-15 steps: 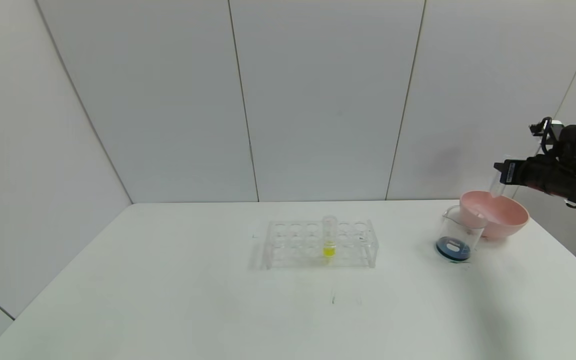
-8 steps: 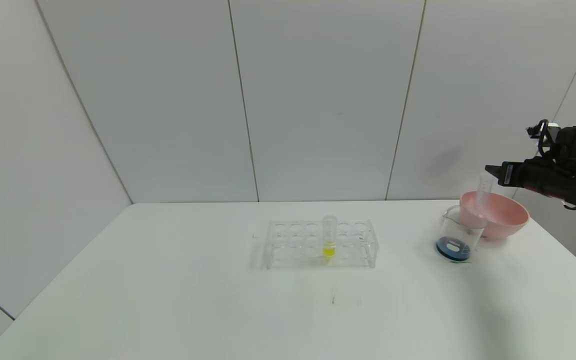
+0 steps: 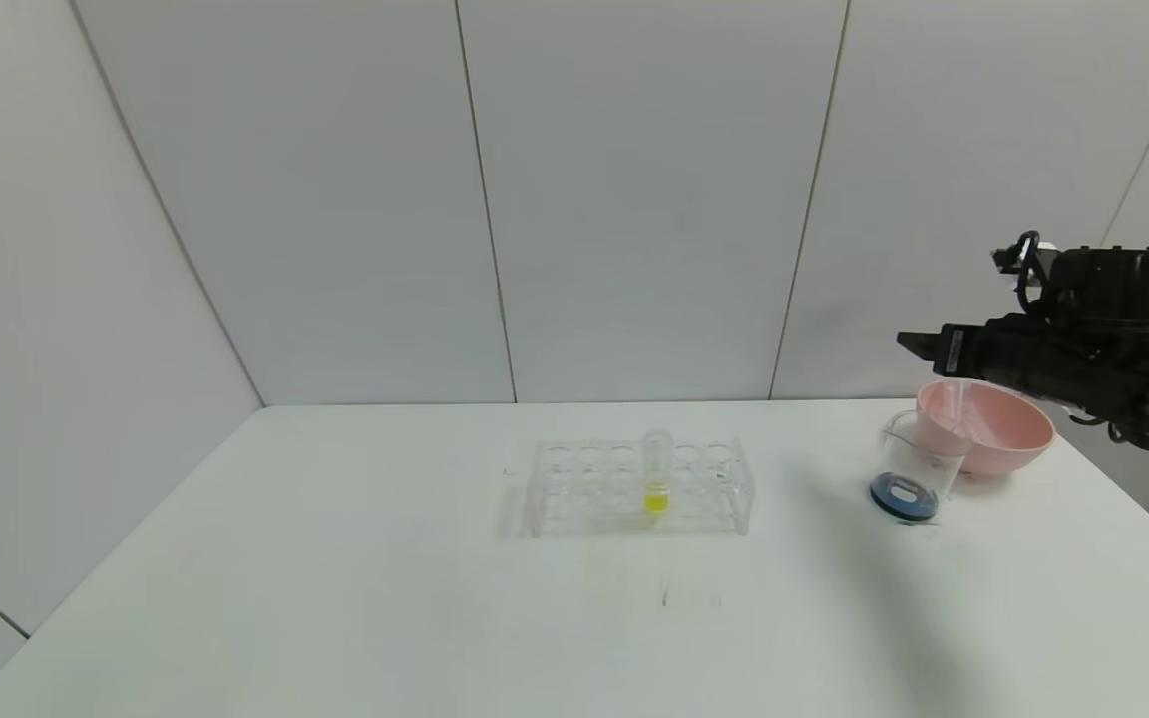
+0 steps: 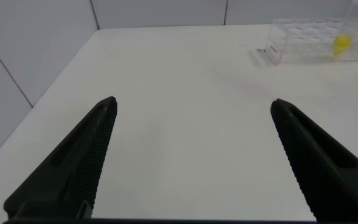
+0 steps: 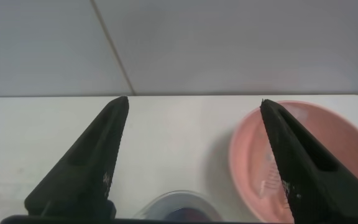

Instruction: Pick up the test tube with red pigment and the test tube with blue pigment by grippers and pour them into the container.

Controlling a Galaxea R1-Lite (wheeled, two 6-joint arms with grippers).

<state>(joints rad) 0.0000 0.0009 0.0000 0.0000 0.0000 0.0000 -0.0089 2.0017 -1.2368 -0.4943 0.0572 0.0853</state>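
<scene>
On the white table (image 3: 335, 598), our right gripper (image 5: 191, 162), jaws wide and empty, hangs above the container (image 3: 909, 469); we should withdraw level, avoiding its rim.

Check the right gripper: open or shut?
Open. The right gripper's fingers stand wide apart above the beaker, holding nothing.
</scene>
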